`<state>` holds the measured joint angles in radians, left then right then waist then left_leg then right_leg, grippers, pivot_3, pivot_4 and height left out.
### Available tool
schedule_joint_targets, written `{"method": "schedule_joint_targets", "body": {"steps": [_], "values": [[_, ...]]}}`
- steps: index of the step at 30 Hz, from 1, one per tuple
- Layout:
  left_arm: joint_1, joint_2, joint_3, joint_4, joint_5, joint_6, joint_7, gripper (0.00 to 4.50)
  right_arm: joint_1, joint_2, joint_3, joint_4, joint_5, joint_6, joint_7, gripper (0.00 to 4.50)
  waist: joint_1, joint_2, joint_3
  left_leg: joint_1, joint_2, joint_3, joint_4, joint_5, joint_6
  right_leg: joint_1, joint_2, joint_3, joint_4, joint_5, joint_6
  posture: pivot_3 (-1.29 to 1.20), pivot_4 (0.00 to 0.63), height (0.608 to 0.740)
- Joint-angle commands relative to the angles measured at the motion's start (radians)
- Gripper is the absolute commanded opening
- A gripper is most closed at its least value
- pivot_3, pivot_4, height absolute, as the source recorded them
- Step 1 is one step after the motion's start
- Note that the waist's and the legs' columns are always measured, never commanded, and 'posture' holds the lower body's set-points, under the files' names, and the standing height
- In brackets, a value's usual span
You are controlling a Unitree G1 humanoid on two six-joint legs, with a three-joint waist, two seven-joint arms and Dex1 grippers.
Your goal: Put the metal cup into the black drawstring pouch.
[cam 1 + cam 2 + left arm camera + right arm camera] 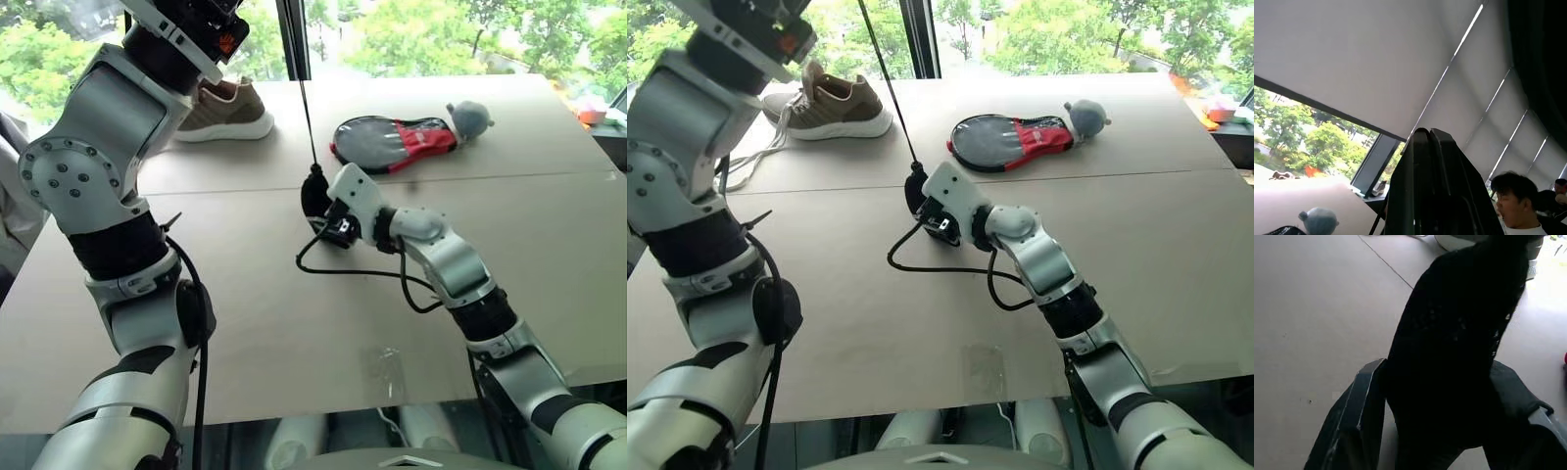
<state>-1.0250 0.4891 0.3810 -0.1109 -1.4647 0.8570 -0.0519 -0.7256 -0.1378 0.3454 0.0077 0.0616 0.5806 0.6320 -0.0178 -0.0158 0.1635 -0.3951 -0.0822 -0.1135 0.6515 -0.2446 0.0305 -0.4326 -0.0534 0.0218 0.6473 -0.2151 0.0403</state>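
Left gripper (1425, 142): we see fingers pressed together, raised high, pulling the cord (887, 78) taut.
Right gripper (1444, 396): fingers part-spread around our black drawstring pouch (1459, 333); grip unclear.
Far: shoe (828, 106), paddle cover (1009, 140).

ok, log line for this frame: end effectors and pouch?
left end effector: shut, raised | right end effector: at black drawstring pouch | drawstring cord: taut, running upward from pouch

Black drawstring pouch (1459, 347), tan white-soled shoe (828, 106), black-and-red cover (1009, 140), seemingly grey plush (1085, 117), beige table (1176, 215).
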Motion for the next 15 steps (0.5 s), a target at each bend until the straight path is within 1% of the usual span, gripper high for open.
{"method": "schedule_joint_targets", "body": {"steps": [1,4,7,8,12,15], "values": [[0.045,0.045,0.014,-0.053,0.008,0.0,-0.049,0.0,0.009,-0.012,-0.035,-0.072,0.086,0.042,0.075,2.52,0.0,0.0,0.0,0.0,0.0,0.0,0.0,0.0,0.0,0.0,0.0,0.0,0.0,0.0,0.0,0.0,0.15,0.74],[0.194,0.128,-0.019,-0.089,0.103,0.036,-0.145,0.0,0.056,-0.078,-0.075,-0.149,0.165,0.097,0.144,2.52,-0.002,0.0,0.0,0.0,0.0,0.0,0.0,0.0,0.0,0.0,0.0,0.0,0.001,0.0,0.0,0.0,0.15,0.74],[0.333,0.196,-0.058,-0.137,0.191,0.044,-0.241,0.0,0.098,-0.144,-0.096,-0.173,0.187,0.103,0.171,2.52,0.0,0.0,0.0,0.0,0.0,0.0,-0.001,0.0,0.0,0.0,0.0,0.0,0.0,0.0,0.0,0.0,0.15,0.74],[0.385,0.209,-0.064,-0.152,0.211,0.043,-0.273,0.0,0.11,-0.166,-0.107,-0.177,0.194,0.103,0.178,2.52,0.002,0.0,0.0,0.0,0.0,0.0,-0.001,0.0,0.0,0.0,0.0,0.0,0.0,0.0,0.0,0.0,0.15,0.74],[0.595,0.269,-0.097,-0.183,0.365,-0.007,-0.399,0.0,0.154,-0.247,-0.191,-0.206,0.266,0.153,0.205,2.52,0.004,0.001,0.0,0.0,0.0,0.0,-0.001,0.0,0.0,0.0,0.0,0.001,-0.001,0.0,0.0,0.0,0.15,0.74],[0.674,0.281,-0.115,-0.207,0.421,-0.019,-0.452,0.0,0.187,-0.305,-0.219,-0.226,0.297,0.182,0.222,2.52,0.005,0.001,0.0,0.0,0.0,-0.001,-0.002,0.0,0.0,0.0,0.0,0.002,-0.001,0.0,0.0,0.0,0.15,0.74]]}}
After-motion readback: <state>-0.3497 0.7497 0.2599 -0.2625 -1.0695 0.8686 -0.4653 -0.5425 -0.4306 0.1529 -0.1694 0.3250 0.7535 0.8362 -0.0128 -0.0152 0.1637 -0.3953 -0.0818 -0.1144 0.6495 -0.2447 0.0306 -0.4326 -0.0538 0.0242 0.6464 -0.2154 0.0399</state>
